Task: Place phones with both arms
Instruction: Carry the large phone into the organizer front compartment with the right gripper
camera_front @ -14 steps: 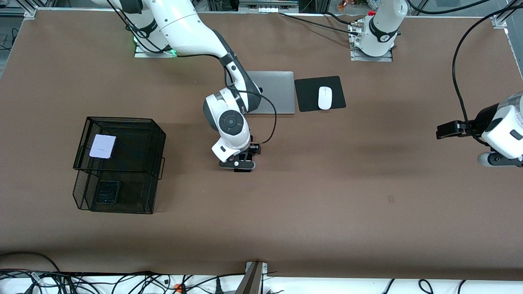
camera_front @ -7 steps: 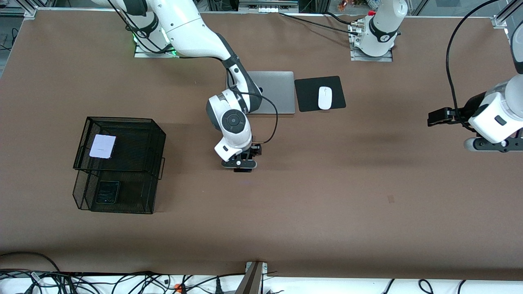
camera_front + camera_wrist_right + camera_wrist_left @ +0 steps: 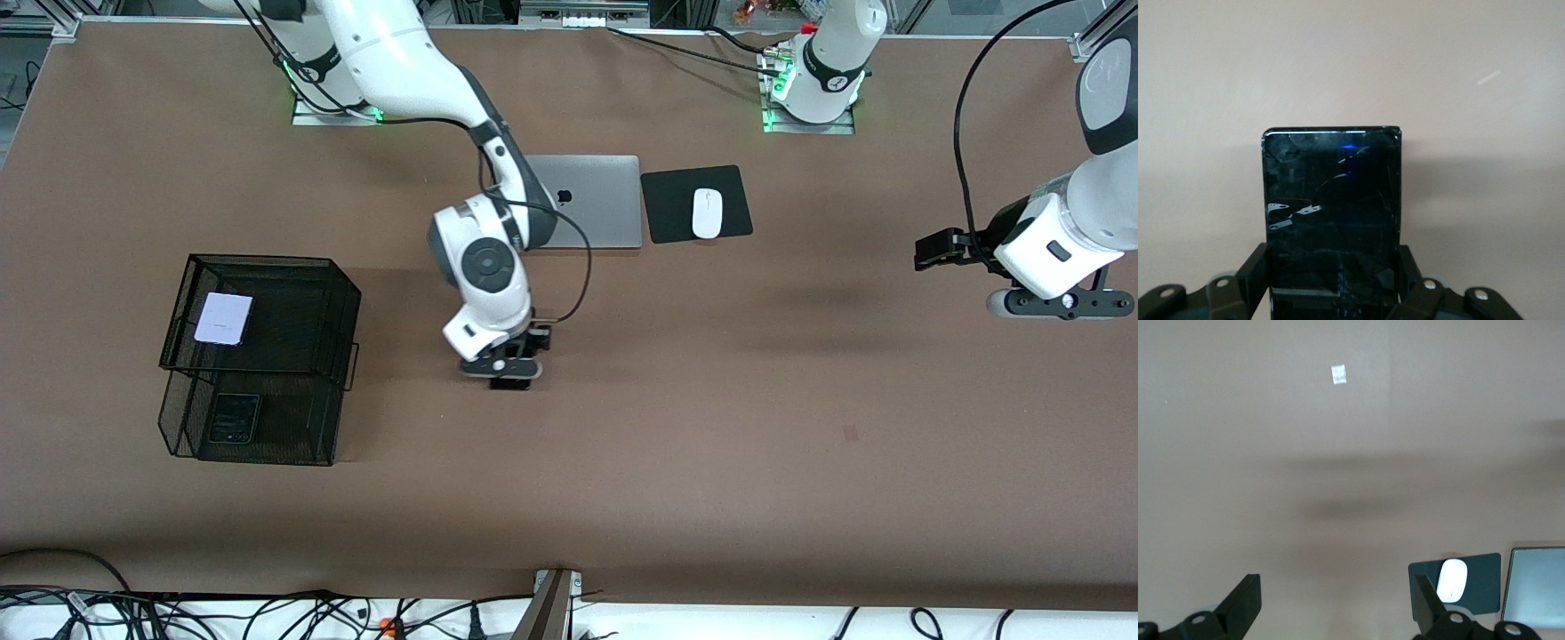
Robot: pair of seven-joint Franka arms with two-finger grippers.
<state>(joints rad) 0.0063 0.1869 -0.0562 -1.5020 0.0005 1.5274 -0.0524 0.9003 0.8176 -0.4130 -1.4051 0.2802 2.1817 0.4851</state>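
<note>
Lilac phone [image 3: 224, 318] atop, black phone [image 3: 235, 418] below, slab [image 3: 1331, 223] gripped

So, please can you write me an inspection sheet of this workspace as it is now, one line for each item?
Surface: brown table, flat, one small dark mark on it.
Job's things: pale lilac squarish phone on the upper tier of the black wire-mesh rack; small black phone on its lower tier; long black slab phone in the right gripper.
Clutter: closed grey laptop; white mouse on a black mouse pad.
Grippers: right gripper shut on the slab phone, low over mid-table; left gripper open, empty, waiting over the left arm's end.
Cables: black cables along the table's near edge.
Surroundings: metal frame posts.
</note>
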